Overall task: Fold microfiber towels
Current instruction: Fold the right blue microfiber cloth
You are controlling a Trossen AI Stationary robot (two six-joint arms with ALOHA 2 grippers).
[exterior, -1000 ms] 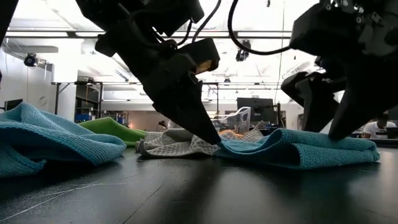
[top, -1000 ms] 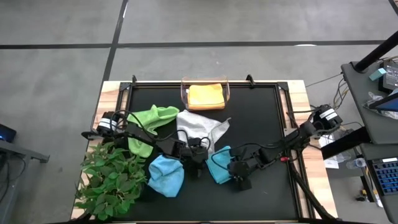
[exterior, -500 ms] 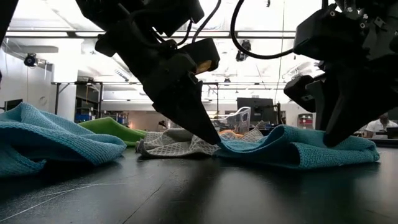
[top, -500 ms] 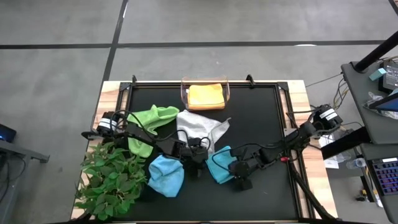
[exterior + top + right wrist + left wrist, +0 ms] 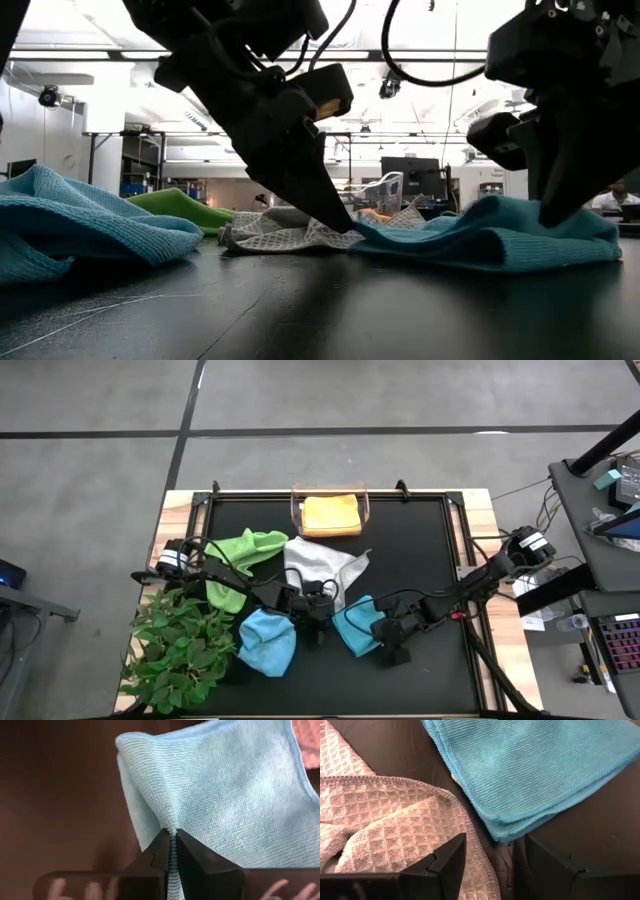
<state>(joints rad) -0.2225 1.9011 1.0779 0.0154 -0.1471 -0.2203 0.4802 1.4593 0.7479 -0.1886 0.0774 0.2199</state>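
Observation:
The teal towel (image 5: 352, 628) lies folded at the table's middle, near side. My right gripper (image 5: 173, 834) is shut on it and stands at its right side (image 5: 380, 636). My left gripper (image 5: 495, 865) is open. Its fingers rest low over the grey-white towel's hem, just short of the teal towel's corner (image 5: 504, 833). The grey-white towel (image 5: 320, 568), the lime green towel (image 5: 243, 558) and the light blue towel (image 5: 267, 643) lie bunched on the black mat. The yellow-orange towel (image 5: 330, 513) sits folded in the clear bin. My right gripper pinches a raised fold of the teal towel (image 5: 172, 822) between its two fingertips, at the towel's right edge. The fingers slant down from the table's right side. The fold stands up as a ridge (image 5: 500, 207); the rest lies on the mat. Whether my left gripper touches either towel, I cannot tell.
The clear bin (image 5: 296, 500) stands at the far edge's middle. A leafy green plant (image 5: 180, 645) fills the near left corner. Bare black mat (image 5: 420, 550) shows on the far right. Cables (image 5: 440, 600) trail along my right arm.
My right gripper has shut on the teal towel's right edge, taking hold. The cloth there has been drawn up into a ridge, a little higher than before, while the towel's left part has stayed flat on the mat.

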